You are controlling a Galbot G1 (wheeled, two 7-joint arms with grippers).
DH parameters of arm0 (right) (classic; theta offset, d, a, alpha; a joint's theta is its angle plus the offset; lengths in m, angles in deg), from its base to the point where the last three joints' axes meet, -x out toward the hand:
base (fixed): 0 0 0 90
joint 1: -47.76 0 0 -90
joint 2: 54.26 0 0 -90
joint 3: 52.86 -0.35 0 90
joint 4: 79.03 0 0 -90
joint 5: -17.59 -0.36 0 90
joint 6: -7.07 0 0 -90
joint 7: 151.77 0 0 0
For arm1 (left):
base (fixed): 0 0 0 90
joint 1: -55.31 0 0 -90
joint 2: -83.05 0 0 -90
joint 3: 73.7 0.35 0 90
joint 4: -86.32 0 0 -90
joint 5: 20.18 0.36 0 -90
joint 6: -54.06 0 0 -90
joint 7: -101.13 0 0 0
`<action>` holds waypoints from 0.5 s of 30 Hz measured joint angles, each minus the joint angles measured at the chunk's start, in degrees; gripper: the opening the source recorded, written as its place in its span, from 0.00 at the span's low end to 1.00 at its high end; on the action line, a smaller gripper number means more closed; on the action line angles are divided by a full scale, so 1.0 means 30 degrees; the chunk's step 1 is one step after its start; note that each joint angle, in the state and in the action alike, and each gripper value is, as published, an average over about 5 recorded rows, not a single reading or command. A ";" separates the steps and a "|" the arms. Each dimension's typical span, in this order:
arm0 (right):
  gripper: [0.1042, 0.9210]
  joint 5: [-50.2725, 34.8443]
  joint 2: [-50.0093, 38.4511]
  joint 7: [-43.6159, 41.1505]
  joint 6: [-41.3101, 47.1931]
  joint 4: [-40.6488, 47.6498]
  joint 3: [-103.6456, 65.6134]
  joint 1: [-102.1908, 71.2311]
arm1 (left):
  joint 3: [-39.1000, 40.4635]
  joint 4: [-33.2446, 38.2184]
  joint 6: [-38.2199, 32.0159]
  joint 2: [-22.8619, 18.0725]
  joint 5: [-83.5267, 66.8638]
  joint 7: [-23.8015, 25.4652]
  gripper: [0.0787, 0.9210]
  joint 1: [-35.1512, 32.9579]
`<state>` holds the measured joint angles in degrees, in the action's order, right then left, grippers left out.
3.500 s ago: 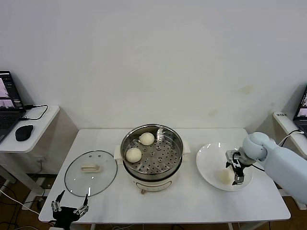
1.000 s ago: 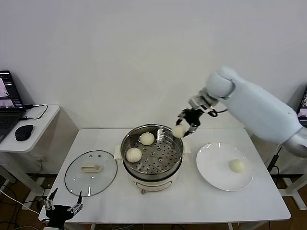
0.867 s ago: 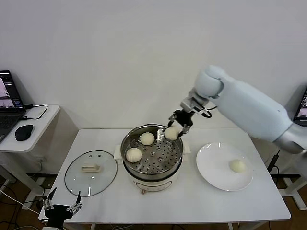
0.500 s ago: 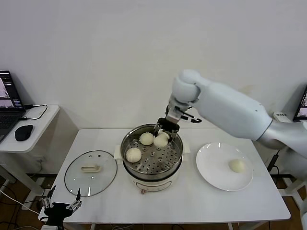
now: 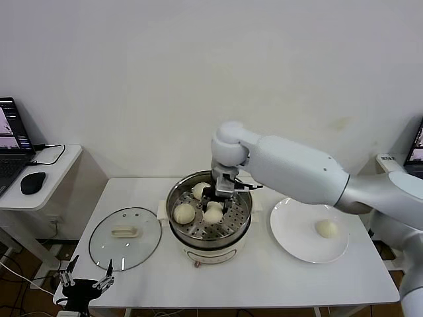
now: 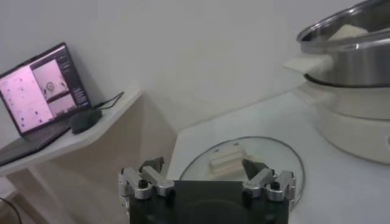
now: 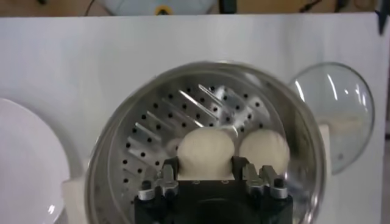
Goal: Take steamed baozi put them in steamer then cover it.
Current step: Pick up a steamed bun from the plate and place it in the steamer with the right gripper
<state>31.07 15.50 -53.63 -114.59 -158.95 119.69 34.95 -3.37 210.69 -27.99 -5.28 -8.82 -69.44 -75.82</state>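
The steamer (image 5: 234, 218) stands mid-table with its perforated tray showing. Inside it lie one baozi (image 5: 184, 213) at the left and another (image 5: 200, 190) at the back. My right gripper (image 5: 214, 209) reaches down into the pot, shut on a third baozi (image 5: 213, 213) just over the tray. In the right wrist view that bun (image 7: 208, 151) sits between the fingers, beside a neighbouring bun (image 7: 263, 149). A fourth baozi (image 5: 326, 228) rests on the white plate (image 5: 294, 224). The glass cover (image 5: 125, 238) lies flat left of the steamer. My left gripper (image 5: 86, 282) hangs open above the table's front left corner.
A side table at the far left carries a laptop (image 6: 39, 91) and a mouse (image 5: 33, 182). The right arm's white forearm (image 5: 297, 172) spans the space above the plate and the steamer's right side. The cover's handle (image 6: 226, 159) shows beyond my left gripper (image 6: 204, 173).
The right arm swung left from above the steamer's right rim and lowered the held baozi into the pot. The left gripper stayed parked.
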 measured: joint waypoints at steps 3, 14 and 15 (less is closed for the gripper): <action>0.54 0.0180 0.0228 0.0024 -0.0097 0.0010 0.0086 -0.0231 | 0.0068 0.0036 0.0004 -0.0023 -0.0010 -0.0004 0.88 -0.0055; 0.54 0.0463 0.0720 0.0101 -0.0237 -0.0080 0.0663 -0.0498 | 0.0069 0.0116 0.0009 0.0088 -0.0189 -0.0047 0.88 -0.0106; 0.54 0.0481 0.0749 0.0097 -0.0219 -0.0114 0.0703 -0.0499 | 0.0088 0.0121 0.0009 0.0081 -0.0191 -0.0050 0.88 -0.0096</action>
<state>32.52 17.75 -53.34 -115.25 -159.29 121.80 33.45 -3.11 211.05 -27.96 -5.03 -9.40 -69.59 -76.11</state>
